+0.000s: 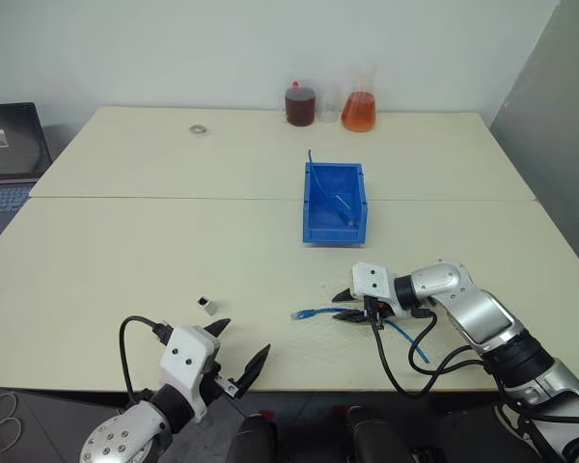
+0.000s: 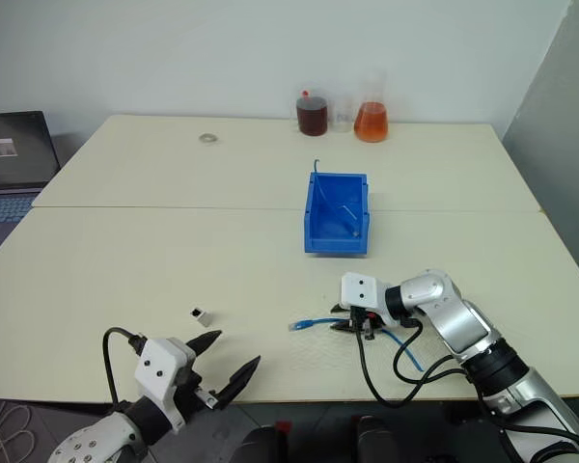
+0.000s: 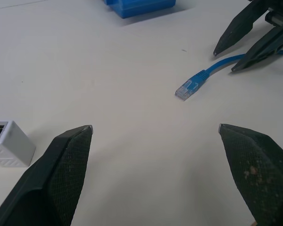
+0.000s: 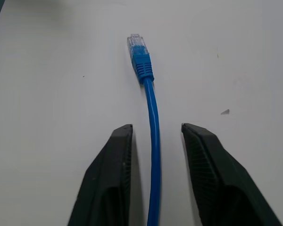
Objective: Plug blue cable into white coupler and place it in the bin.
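Blue cable (image 4: 153,136): light, floppy; grasp behind clear plug.
Right gripper (image 4: 153,179): fingers parted, straddling cable, not pinching.
Left gripper (image 3: 155,136): spread wide, empty.
White coupler (image 3: 7,143): tiny, light, slides easily.

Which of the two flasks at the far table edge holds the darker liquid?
The left flask, filled with dark reddish-brown liquid. The flask to its right holds bright orange liquid and has a wider conical base.

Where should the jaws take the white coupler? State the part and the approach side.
Judging by its pose, grip the white coupler across its two plain side walls, coming down from above with the left gripper. It stands on end on the table, socket facing up, so this probably keeps the opening free for the blue cable.
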You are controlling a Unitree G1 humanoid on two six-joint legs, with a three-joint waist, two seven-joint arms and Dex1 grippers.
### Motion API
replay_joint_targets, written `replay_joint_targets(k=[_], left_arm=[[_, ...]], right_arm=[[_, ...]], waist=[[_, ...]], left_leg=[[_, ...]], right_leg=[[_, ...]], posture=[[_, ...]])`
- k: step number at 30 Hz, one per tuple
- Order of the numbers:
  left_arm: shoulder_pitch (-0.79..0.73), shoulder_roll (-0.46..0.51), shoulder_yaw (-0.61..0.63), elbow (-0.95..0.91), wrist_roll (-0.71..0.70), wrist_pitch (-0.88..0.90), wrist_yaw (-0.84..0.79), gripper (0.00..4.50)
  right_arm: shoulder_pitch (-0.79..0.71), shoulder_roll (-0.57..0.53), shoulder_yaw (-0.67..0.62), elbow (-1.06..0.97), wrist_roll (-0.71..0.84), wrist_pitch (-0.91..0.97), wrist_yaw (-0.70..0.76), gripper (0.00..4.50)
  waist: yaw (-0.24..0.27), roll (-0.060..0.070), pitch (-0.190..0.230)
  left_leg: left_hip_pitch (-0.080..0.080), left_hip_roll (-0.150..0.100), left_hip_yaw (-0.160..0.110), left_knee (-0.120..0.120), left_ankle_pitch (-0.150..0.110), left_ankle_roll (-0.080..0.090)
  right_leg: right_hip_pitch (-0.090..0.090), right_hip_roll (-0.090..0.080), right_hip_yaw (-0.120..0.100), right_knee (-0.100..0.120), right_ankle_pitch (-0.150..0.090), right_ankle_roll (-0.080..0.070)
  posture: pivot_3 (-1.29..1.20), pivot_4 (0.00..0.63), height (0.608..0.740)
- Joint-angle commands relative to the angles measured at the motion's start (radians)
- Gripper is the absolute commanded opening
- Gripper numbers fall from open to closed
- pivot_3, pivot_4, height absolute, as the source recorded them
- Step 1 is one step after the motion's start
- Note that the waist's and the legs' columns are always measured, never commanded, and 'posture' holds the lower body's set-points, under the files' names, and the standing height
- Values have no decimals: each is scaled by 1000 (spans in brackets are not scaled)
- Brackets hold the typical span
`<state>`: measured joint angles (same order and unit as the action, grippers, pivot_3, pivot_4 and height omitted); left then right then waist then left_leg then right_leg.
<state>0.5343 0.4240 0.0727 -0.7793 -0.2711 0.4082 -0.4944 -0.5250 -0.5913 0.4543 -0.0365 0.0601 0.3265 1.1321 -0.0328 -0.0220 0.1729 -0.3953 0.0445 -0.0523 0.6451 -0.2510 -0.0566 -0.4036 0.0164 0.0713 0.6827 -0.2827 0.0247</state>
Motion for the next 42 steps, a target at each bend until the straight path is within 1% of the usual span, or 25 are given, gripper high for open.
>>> replay_joint_targets(k=[1,3,4,5,7,8,10,13,17,21,25,29,35,42], left_arm=[[-40,24,-9,-13,-31,14,-23,4500],[-77,66,3,-12,-41,24,-59,4500],[-101,96,12,-6,-43,25,-82,4500],[-136,132,26,7,-50,27,-113,4500],[-222,201,56,37,-96,56,-172,4500],[-271,234,68,53,-128,81,-201,4500],[-382,308,67,94,-180,118,-281,4500],[-559,396,8,186,-215,146,-410,4500],[-770,444,-106,348,-220,138,-592,4500],[-894,456,-232,493,-144,52,-749,4500],[-957,427,-336,621,-37,-77,-819,4500],[-997,368,-396,709,55,-171,-805,4500],[-1012,292,-436,781,138,-278,-780,4500],[-998,264,-448,809,216,-308,-738,4500]], right_arm=[[6,-20,-45,-72,22,31,6,2729],[15,-35,-65,-101,35,56,5,3189],[19,-44,-74,-116,43,70,7,3551],[28,-59,-90,-141,58,93,12,3792],[51,-89,-123,-197,93,144,22,4281],[64,-104,-142,-226,115,172,25,4450],[92,-124,-191,-288,172,240,20,4450],[130,-116,-292,-375,280,367,-27,4450],[151,-91,-402,-463,400,500,-101,4450],[169,-81,-450,-502,442,558,-179,4450],[191,-85,-468,-532,461,579,-234,4450],[218,-91,-481,-556,477,591,-271,4450],[241,-109,-486,-565,490,586,-302,4450],[251,-124,-482,-568,501,579,-316,4450]], waist=[[0,0,0],[0,0,0],[1,0,0],[0,0,0],[4,0,0],[5,0,0],[6,0,0],[4,-1,0],[-2,-1,0],[-7,-1,1],[-4,0,1],[0,-1,1],[1,-1,1],[0,-1,1]], left_leg=[[0,0,0,0,0,0],[0,0,0,0,0,0],[0,0,0,0,0,0],[0,0,0,0,0,0],[0,0,-1,0,0,0],[0,0,-1,0,0,0],[-1,0,-1,0,0,0],[-1,-1,-2,0,0,0],[-1,-1,-2,0,0,0],[-1,0,-1,0,0,0],[-2,0,-1,0,0,0],[-3,-1,-1,0,0,0],[-3,-1,-1,0,0,0],[-3,-1,-2,0,0,0]], right_leg=[[0,0,0,0,0,0],[0,0,0,0,0,0],[0,0,0,0,0,0],[0,0,0,0,0,0],[0,0,-1,0,0,0],[0,0,-1,0,0,0],[0,0,-1,0,0,0],[0,0,-2,0,0,0],[0,0,-2,0,0,0],[-1,1,-1,0,0,0],[-1,1,-2,0,0,0],[-1,1,-1,0,0,0],[-2,1,-1,0,0,0],[-1,1,-1,1,0,0]], posture=[[0,150,740],[0,150,740],[0,150,740],[0,150,740],[0,150,740],[0,150,740],[0,150,740],[0,150,740],[0,150,740],[0,150,740],[0,150,740],[0,150,740],[0,150,740],[0,150,740]])
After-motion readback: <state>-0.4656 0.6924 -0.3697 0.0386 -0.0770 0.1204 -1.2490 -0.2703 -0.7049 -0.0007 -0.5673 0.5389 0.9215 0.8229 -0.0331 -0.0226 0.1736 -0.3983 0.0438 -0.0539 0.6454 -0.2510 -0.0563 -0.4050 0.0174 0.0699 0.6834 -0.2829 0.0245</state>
